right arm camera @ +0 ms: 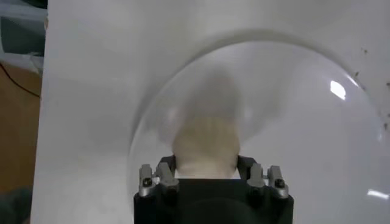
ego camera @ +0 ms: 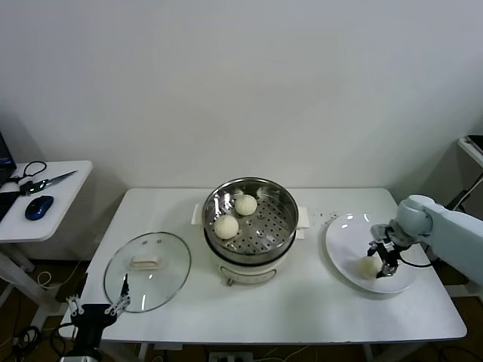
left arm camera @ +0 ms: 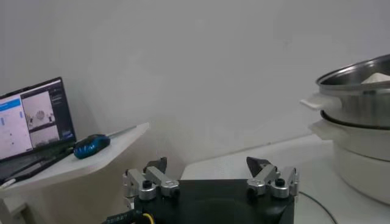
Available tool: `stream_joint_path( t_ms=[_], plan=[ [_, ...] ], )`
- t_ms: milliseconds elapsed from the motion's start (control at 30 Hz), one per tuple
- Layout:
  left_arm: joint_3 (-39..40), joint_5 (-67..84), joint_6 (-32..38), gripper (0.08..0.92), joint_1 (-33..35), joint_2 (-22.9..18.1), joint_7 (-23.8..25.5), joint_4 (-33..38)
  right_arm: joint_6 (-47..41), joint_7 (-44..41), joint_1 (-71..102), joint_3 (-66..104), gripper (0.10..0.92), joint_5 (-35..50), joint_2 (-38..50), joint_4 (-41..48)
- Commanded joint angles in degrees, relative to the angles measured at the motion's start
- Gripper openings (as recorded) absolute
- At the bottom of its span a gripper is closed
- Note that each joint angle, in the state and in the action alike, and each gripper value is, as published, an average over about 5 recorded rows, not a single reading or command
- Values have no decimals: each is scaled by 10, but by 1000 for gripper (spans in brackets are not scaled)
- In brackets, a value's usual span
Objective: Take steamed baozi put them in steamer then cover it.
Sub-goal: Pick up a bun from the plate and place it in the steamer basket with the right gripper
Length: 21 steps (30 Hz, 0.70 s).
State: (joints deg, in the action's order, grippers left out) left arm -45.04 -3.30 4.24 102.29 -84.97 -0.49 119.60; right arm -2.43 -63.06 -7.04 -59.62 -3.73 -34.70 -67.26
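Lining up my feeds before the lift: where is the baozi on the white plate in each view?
Head view: baozi on the white plate, right of the steamer, right gripper shut on it.
Left wrist view: not in it; only the steamer shows.
Right wrist view: baozi between the fingers.
Shared landmark: plate, head and right wrist views.

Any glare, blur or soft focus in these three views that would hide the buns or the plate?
Head view: sharp, small highlights on the plate and glass lid. Right wrist view: bun at the right claw is soft; bright glints on the plate. Left wrist view: steamer cropped, mildly soft.
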Motion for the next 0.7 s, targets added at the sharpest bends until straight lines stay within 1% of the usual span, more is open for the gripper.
stream_joint_path(
  t_ms=[33, 133, 300, 467, 700],
  plan=[
    [3, 0, -2, 823, 1, -2, 0, 2, 216, -16, -226, -120, 652, -74, -31, -41],
    [7, -2, -3, 823, 2, -6, 1, 3, 311, -25, -328, -166, 653, -101, -63, -66],
    [9, -5, -4, 823, 4, -7, 2, 2, 389, -31, -444, -216, 654, -100, -126, -92],
    [9, -5, -4, 823, 3, -7, 2, -4, 408, -33, -468, -200, 660, -88, -206, -114],
    [11, -7, -5, 823, -1, -12, 4, -4, 404, -34, -369, -137, 662, -134, -338, -89]
  ],
)
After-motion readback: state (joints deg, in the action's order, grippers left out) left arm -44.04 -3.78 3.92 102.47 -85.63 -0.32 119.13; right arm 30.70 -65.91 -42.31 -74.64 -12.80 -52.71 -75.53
